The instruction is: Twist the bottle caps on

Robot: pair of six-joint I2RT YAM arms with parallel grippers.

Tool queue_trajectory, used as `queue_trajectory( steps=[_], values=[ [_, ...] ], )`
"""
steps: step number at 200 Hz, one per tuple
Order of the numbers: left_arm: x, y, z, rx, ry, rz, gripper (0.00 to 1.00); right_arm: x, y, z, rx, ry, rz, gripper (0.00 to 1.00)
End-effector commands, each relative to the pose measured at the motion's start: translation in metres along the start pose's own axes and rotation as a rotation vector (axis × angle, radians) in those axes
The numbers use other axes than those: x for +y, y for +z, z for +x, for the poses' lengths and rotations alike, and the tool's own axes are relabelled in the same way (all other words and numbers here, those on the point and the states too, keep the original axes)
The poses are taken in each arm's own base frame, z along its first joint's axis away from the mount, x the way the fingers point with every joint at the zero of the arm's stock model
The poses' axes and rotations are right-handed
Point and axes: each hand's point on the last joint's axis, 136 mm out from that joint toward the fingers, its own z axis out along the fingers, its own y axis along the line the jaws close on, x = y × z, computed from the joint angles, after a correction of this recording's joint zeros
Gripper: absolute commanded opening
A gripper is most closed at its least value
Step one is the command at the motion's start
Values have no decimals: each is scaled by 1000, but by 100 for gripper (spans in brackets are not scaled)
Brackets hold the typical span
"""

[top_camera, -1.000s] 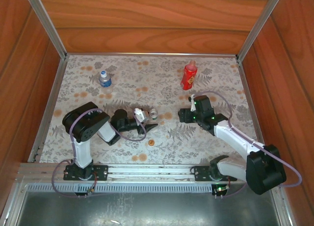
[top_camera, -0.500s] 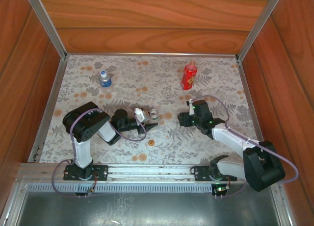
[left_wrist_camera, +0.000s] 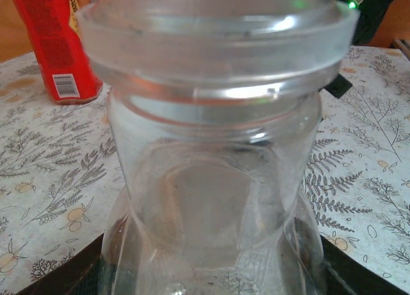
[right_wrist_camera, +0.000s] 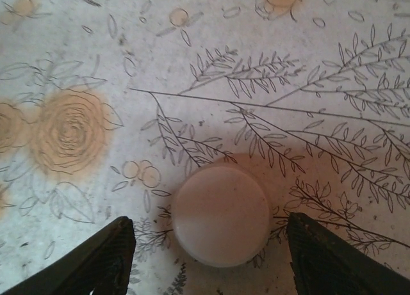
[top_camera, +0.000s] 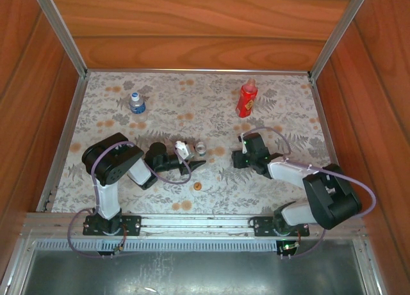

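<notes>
Clamping the slim clear bottle [left_wrist_camera: 211, 180] upright in the left gripper [top_camera: 194, 158], left of table centre. Straddling the white cap [right_wrist_camera: 221, 215], flat on the tablecloth [right_wrist_camera: 288, 84], with the right gripper [right_wrist_camera: 211, 247], jaws spread, not touching. Centring, lowering, closing evenly to avoid flicking it aside.

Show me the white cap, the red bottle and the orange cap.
white cap [right_wrist_camera: 221, 215], right wrist view, top face
red bottle [top_camera: 245, 103], top external view, body
orange cap [top_camera: 198, 186], top external view, top
</notes>
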Motion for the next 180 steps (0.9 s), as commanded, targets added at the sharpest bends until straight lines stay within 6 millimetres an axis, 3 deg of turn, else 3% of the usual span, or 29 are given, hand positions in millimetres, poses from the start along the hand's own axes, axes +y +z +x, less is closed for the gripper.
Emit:
queue_trajectory(
  steps=[1, 93, 135, 180],
  values=[
    [3, 2, 0, -9, 3, -6, 51, -3, 3, -6, -9, 2, 34, 63],
    [2, 2, 3, -2, -3, -1, 51, -5, 7, -7, 16, 2, 63, 45],
    [1, 2, 3, -3, -3, 0, 51, -1, 2, -9, 18, -16, 56, 44],
    [1, 1, 4, 0, -3, 0, 51, 19, -18, -20, 32, -70, 12, 45]
  ],
)
